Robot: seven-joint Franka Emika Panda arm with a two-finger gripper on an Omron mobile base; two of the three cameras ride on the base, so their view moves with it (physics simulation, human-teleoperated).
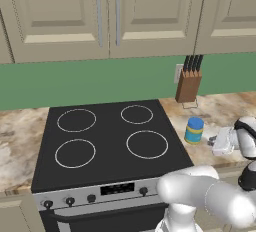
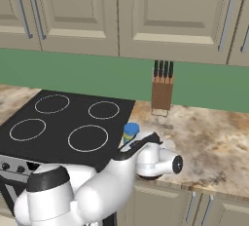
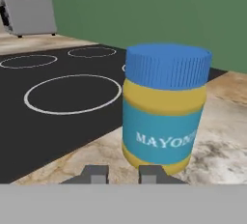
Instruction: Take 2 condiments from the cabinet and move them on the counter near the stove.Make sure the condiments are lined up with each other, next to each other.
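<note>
It was a home kitchen: a black cooktop [image 1: 107,138] with ring burners over an oven front, cream panelled wall cabinets [image 1: 107,13], a green backsplash [image 1: 90,81], marbled counter [image 2: 204,142] and a knife block [image 2: 162,89].

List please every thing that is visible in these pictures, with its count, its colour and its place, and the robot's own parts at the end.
Jar: one, blue with a yellow band and blue lid, upright on the counter just right of the stove.
Stove: one, black top with four white rings, steel front with knobs, left of the counter.
Counter: tan-brown marbled stone, on both sides of the stove.
Knife block: one, brown wood with dark handles, at the back of the counter by the green wall.
Wall cabinets: cream, panelled, above the wall.
Toaster: one, grey, beyond the stove.
Arm: one, white.
Gripper: one, open, dark tips empty, just short of the jar.
</note>
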